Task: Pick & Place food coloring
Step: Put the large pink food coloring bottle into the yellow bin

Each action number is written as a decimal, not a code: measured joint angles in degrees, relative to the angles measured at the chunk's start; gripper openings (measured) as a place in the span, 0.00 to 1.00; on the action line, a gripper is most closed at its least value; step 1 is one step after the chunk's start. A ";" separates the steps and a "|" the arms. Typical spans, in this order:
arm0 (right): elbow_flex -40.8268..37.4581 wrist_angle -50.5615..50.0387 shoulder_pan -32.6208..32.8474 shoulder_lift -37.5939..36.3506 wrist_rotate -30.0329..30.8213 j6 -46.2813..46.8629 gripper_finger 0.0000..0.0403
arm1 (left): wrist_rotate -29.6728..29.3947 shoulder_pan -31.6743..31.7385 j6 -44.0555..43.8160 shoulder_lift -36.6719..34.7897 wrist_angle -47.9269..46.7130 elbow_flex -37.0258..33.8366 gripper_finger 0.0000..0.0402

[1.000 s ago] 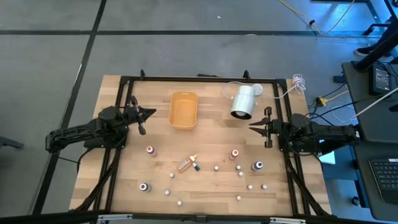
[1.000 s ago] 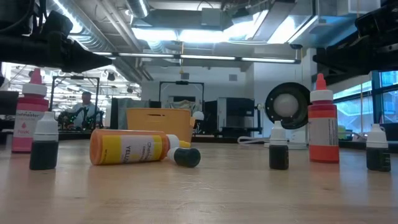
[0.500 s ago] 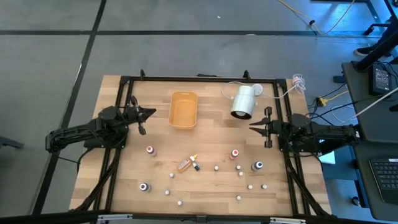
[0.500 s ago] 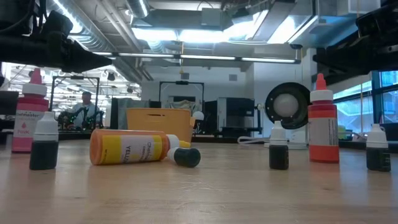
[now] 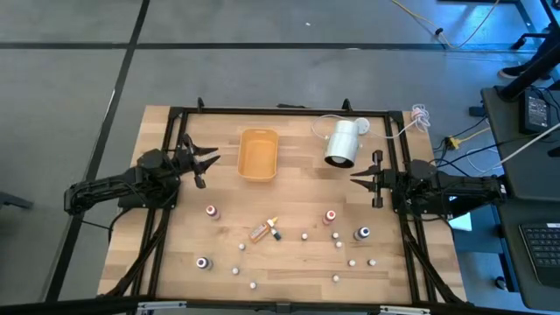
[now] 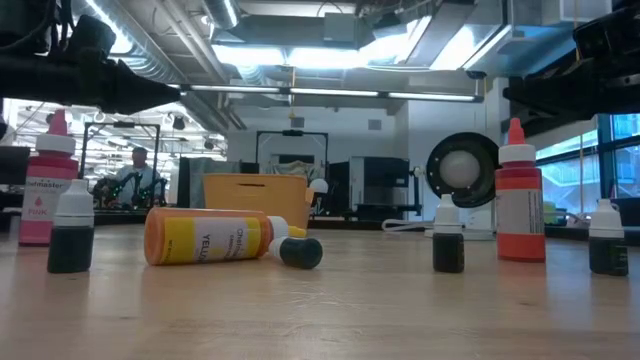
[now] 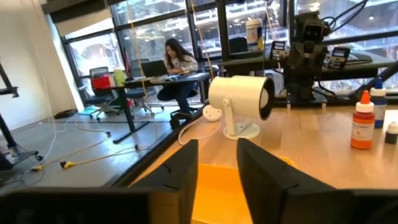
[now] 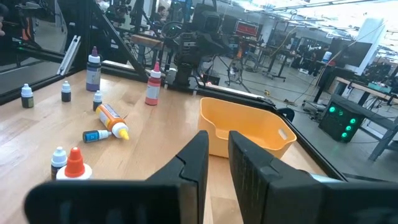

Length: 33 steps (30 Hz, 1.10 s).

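**Step in hand.** Approach, before the first pick. No bottle is held, and none lies in the orange tray [image 5: 258, 154].

- The left gripper [image 5: 208, 159] hangs at the left side of the worktop [image 5: 289, 197], near the tray. Its jaws are parted and empty.
- The right gripper [image 5: 357, 178] waits at the right side, beside the white cylinder [image 5: 343, 143]. Its jaws are partly open and empty.

**Location of the task items.** The food coloring [image 5: 330, 215] is scattered over the near half of the worktop, well apart from both grippers.

**Next move, as judged.** The pink-bodied bottle [image 5: 211, 211] is nearest to the left gripper. Bring the parted jaws down either side of its body, below the cap, then close. The bottle stands upright and is narrow, so an off-centre approach may tip it.

**Count, high view.**
- Larger upright bottles: four.
- Bottles lying down: two, an orange bottle [image 5: 259, 232] and a small dark one [image 5: 275, 234] just beside it.
- Tiny bottles showing as white dots: about nine.
- Trays: one.
- White cylinders: one.
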 joint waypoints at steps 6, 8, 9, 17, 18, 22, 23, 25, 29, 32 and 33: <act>0.00 -0.01 -0.02 -0.01 0.00 1.36 0.17 | 5.10 -0.01 1.57 0.00 8.22 -0.01 0.45; 0.00 -0.02 0.00 -0.01 0.00 1.40 0.17 | 7.86 -0.01 3.57 0.00 10.17 0.00 0.48; 0.00 -0.02 -0.02 -0.01 0.00 1.38 0.17 | 9.02 -0.01 4.49 0.00 10.68 0.00 0.50; 0.00 0.17 0.00 -0.01 0.00 1.03 0.17 | 10.45 -0.01 2.61 0.00 11.16 -0.01 0.55; 0.00 0.33 -0.01 -0.01 0.02 0.72 0.17 | 10.43 -0.01 1.19 0.00 11.20 -0.01 0.55; 0.02 0.33 0.00 -0.01 0.04 -2.75 0.17 | 8.35 -0.01 -4.85 0.49 12.92 0.89 0.54; 0.02 0.33 0.00 -0.01 0.05 -3.51 0.17 | 7.13 0.00 -5.69 1.16 12.41 1.82 0.54; 0.02 0.31 0.00 -0.01 0.07 -5.57 0.17 | 5.13 0.00 -6.33 3.27 9.80 4.47 0.54; 0.02 0.31 -0.02 -0.01 0.07 -6.03 0.17 | 4.41 -0.01 -8.98 11.78 -0.70 13.89 0.54; 0.02 0.34 0.00 -0.01 0.09 -6.25 0.17 | 5.33 -0.63 -13.33 20.90 -10.32 23.71 0.54; 0.02 0.41 -0.02 -0.01 0.10 -6.25 0.17 | 6.00 -1.13 -14.03 24.24 -14.29 27.30 0.54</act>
